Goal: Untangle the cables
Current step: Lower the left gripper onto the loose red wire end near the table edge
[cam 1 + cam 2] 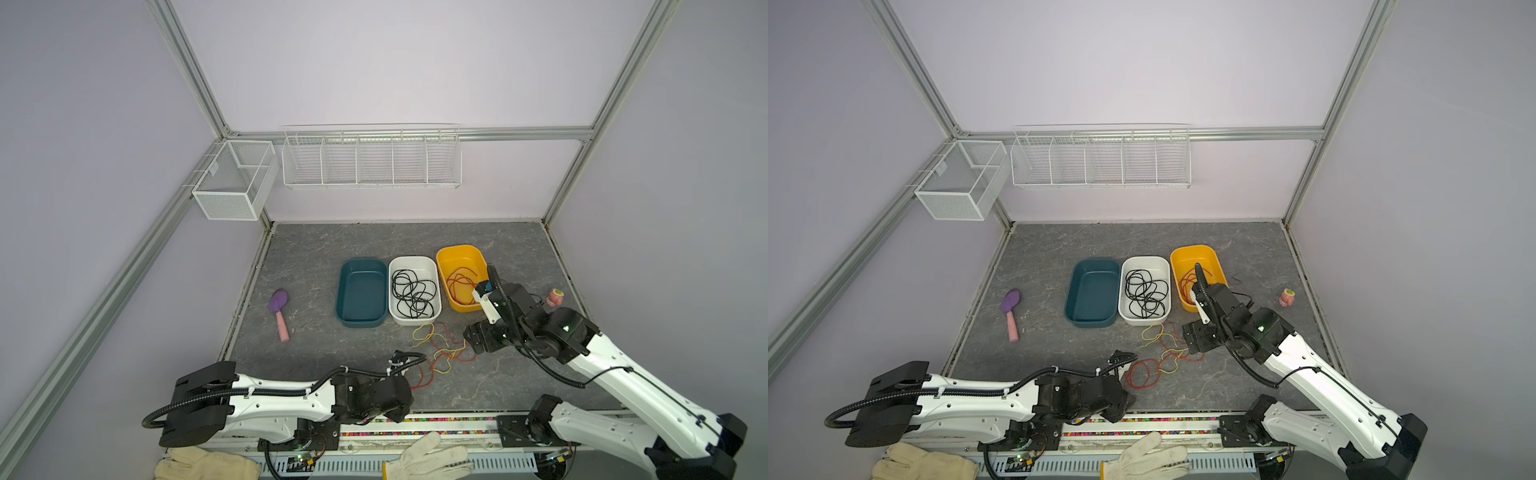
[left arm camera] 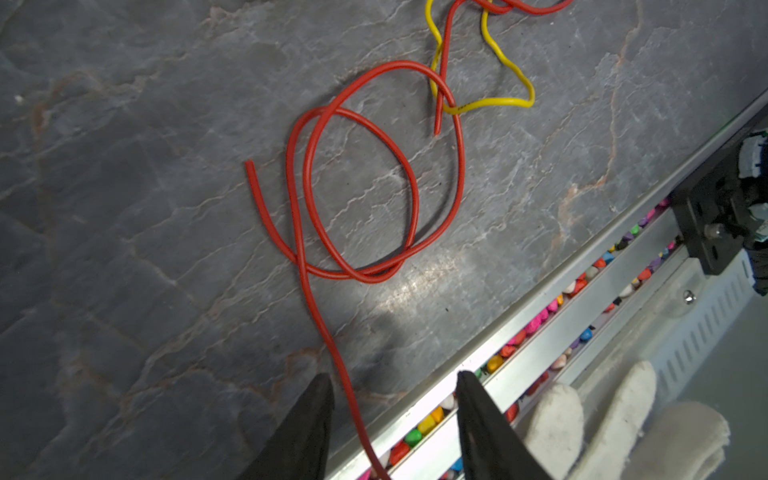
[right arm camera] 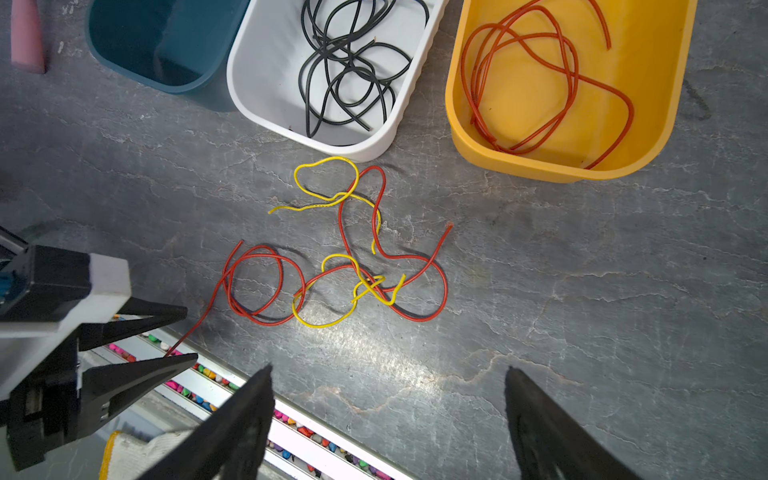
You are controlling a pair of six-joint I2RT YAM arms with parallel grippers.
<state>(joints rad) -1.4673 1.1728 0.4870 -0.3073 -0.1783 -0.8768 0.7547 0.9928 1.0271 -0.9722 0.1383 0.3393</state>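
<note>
Thin red flexible cable (image 2: 374, 277): loops on grey tabletop (image 2: 124, 166), straight tail pointing between left gripper's (image 2: 391, 375) 2 part-spread fingers, unpinched; right gripper (image 3: 388, 369) hovers, fingers wide.

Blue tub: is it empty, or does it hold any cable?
Empty. The blue tub shows only its bare floor in both top views; nothing lies inside.

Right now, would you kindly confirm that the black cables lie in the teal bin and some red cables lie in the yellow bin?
Not quite: the black cables lie in the white bin, not the teal bin, which holds no cables in the right wrist view. The red cables do lie in the yellow bin.
</note>
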